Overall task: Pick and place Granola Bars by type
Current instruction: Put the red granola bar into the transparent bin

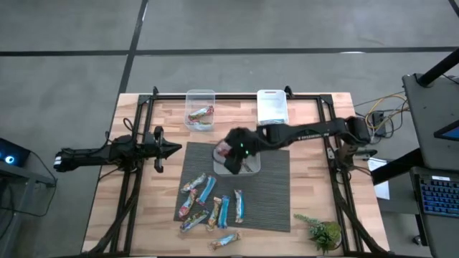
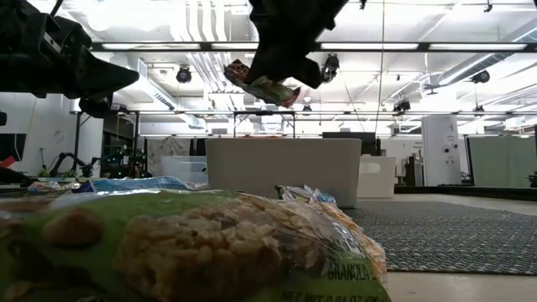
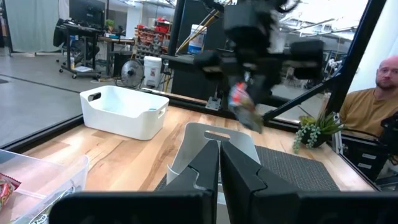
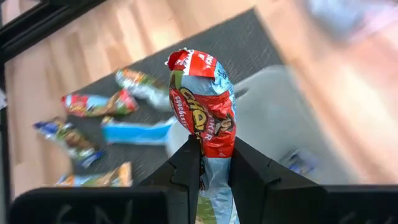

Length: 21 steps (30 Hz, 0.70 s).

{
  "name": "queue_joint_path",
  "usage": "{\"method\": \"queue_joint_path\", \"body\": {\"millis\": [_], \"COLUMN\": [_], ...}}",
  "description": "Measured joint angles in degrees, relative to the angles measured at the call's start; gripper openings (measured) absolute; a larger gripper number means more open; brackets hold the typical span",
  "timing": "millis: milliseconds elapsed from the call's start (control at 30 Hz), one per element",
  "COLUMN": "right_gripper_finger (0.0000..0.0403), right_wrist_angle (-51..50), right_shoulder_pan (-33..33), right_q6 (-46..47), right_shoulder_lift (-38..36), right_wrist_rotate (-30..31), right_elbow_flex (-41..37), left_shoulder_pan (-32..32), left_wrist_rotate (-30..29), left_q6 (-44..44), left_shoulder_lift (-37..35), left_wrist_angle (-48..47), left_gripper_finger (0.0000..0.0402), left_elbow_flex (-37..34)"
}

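Held bar: we saw a red-wrapped granola bar (image 4: 200, 109) pinched at its lower end between the fingers of the right tool (image 4: 214, 163), lifted clear above the grey mat (image 1: 276, 186).
Right tool: it was clenched on this bar and hung over a pale grey bin (image 1: 247, 165) at the far part of the mat.
Already sorted: the clear tub (image 1: 200, 107) at the far edge of the table (image 1: 315, 193) held at least one multicoloured bar (image 1: 201, 112); the white tub (image 1: 272, 106) beside it held at least one blue bar, as far as we could tell.
Still to sort: we judged the task to be at an early stage, because a loose group of bars (image 1: 209, 208), blue ones and multicoloured ones mixed, lay on the near part of the mat, and one bar (image 1: 225, 240) lay just off its near edge.
Left tool: the left tool (image 1: 172, 149) was closed on nothing and waited at the left edge of the mat, well apart from the bars.
Open room: the way from the held bar to the clear tub looked free; we saw bare wood between the mat and the tubs.
Edges: the plant (image 1: 322, 231) stood near the right front corner, away from any path.
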Motion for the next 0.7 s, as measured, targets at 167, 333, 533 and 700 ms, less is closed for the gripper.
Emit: {"method": "queue_joint_path", "body": {"millis": [167, 333, 533, 700], "right_gripper_finger": [0.0063, 0.0063, 0.0063, 0.0063], "right_wrist_angle": [0.0, 0.0, -0.1, -0.1], "right_shoulder_pan": [-4.8, -9.5, -14.1, -16.5], "right_q6": [-8.0, -17.1, -26.7, -29.7], "right_shoulder_lift": [0.0, 0.0, 0.0, 0.0], "right_wrist_rotate": [-1.1, -1.3, -1.3, -1.2], "right_elbow_flex": [1.6, 3.5, 5.7, 8.2], "left_shoulder_pan": [0.0, 0.0, 0.0, 0.0], "left_wrist_rotate": [0.0, 0.0, 0.0, 0.0], "left_q6": [0.0, 0.0, 0.0, 0.0], "left_shoulder_lift": [0.0, 0.0, 0.0, 0.0], "left_wrist_angle": [0.0, 0.0, 0.0, 0.0], "left_gripper_finger": [0.0, 0.0, 0.0, 0.0], "left_elbow_flex": [0.0, 0.0, 0.0, 0.0]}}
